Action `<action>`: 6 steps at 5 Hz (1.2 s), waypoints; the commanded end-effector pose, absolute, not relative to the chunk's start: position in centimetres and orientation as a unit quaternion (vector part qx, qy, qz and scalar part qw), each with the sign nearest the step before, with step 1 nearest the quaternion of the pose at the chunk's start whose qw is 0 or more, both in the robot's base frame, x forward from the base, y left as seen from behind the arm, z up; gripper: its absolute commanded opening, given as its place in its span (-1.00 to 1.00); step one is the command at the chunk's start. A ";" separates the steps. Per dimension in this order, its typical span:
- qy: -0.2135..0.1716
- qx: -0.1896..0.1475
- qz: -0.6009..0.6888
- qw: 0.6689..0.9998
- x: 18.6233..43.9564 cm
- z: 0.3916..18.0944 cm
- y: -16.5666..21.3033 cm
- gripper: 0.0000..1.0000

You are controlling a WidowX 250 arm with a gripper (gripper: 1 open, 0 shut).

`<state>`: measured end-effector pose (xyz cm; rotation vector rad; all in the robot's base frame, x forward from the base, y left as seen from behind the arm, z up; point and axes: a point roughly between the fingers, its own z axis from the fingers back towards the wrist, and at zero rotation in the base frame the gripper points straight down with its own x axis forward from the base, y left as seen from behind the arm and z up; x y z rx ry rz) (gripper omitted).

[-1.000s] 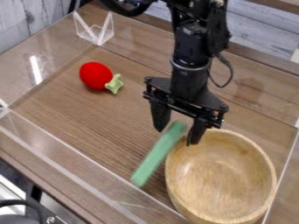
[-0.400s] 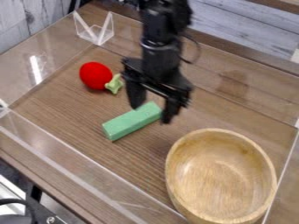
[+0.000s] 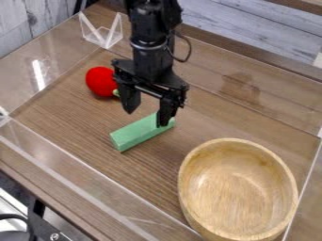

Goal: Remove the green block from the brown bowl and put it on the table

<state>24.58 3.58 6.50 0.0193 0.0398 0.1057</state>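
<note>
The green block [image 3: 141, 135] lies flat on the table [image 3: 75, 127], left of the brown bowl [image 3: 236, 189], which holds nothing. My gripper [image 3: 147, 106] hangs just above the block's far end, open, with nothing between its black fingers [image 3: 167, 115]. The block's upper end is partly covered by the fingers in this view.
A red round toy with a small green leaf [image 3: 104, 82] sits left of the gripper, close to its left finger. Low clear plastic walls [image 3: 56, 174] border the table. A clear folded stand [image 3: 101, 33] is at the back left.
The gripper has moved left and away from the bowl. The green block went from leaning at the bowl's rim to lying flat on the table, and the gripper now stands a little above it.
</note>
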 end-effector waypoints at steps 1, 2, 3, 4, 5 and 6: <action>0.004 0.016 0.066 0.998 25.2 6.6 4.6 1.00; 0.013 0.018 0.074 0.997 25.1 5.6 5.2 1.00; 0.023 0.020 0.066 0.997 24.5 3.9 5.7 1.00; 0.025 0.022 0.058 0.998 23.8 2.9 6.0 -1.00; 0.025 0.021 0.068 0.997 24.1 3.6 5.6 -1.00; 0.013 0.016 0.077 0.997 24.4 6.0 5.1 -1.00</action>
